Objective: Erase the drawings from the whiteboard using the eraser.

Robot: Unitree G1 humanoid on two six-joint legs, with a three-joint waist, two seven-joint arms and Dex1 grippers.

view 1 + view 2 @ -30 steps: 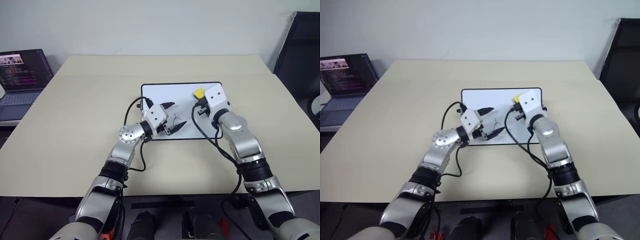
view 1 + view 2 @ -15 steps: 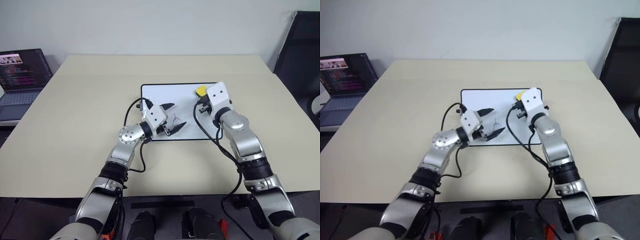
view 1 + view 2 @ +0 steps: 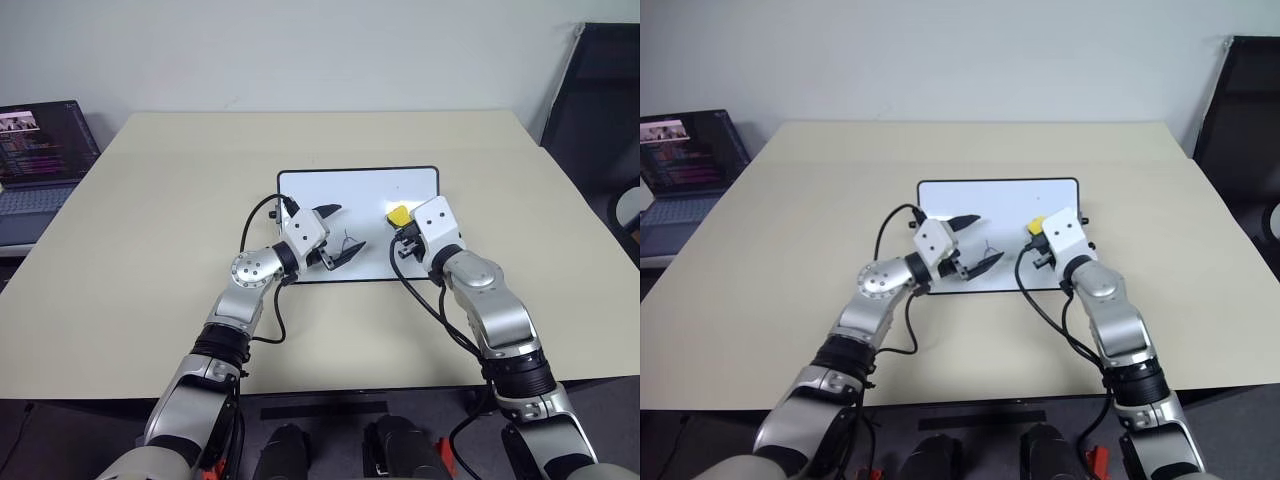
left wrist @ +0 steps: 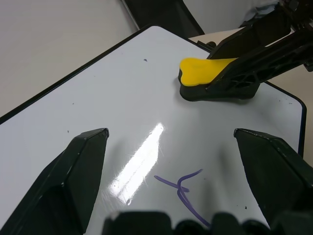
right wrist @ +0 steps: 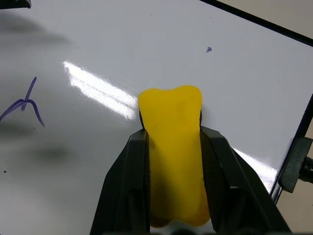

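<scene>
- The whiteboard (image 3: 358, 190) lies flat near the middle of a beige desk (image 3: 150, 250), its surface glossy with a streak of reflected light.
- One blue drawing (image 4: 183, 188) sits on its near part; a tiny blue speck (image 5: 209, 49) lies farther off.
- The right end effector (image 5: 173, 161) pinches the yellow eraser (image 3: 399, 215) against the board's right part.
- The left end effector (image 3: 337, 235) is spread wide above the drawing.
- A laptop (image 3: 40, 150) stands at the far left, by a plain pale wall (image 3: 300, 50); a dark chair (image 3: 600, 90) is at the right.
</scene>
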